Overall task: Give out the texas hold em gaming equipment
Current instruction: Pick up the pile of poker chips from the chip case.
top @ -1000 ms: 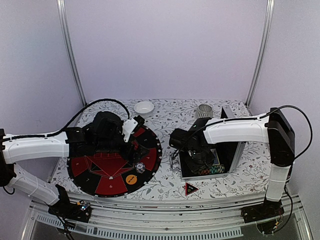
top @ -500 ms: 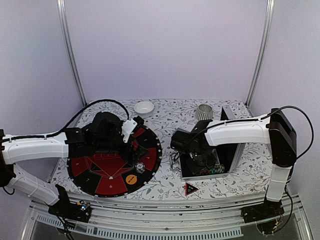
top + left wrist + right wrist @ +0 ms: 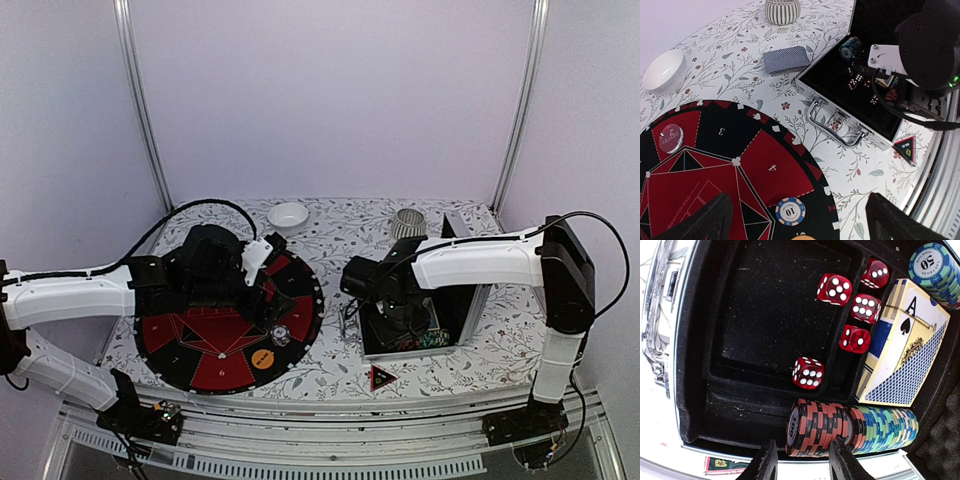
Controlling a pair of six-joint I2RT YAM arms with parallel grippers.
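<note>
As right gripper (image 3: 802, 462) closes in: jaws narrower than a sec ago, still apart, nothing held yet.
Chips (image 3: 850, 427): row in case (image 3: 807, 89), bottom centre, just past fingertips.
Left gripper (image 3: 797, 220): wide open, empty.
Meaning: chip grab prob. next.

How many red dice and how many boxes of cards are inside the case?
Red dice: 5
Card box: 1
Total: 6
</note>
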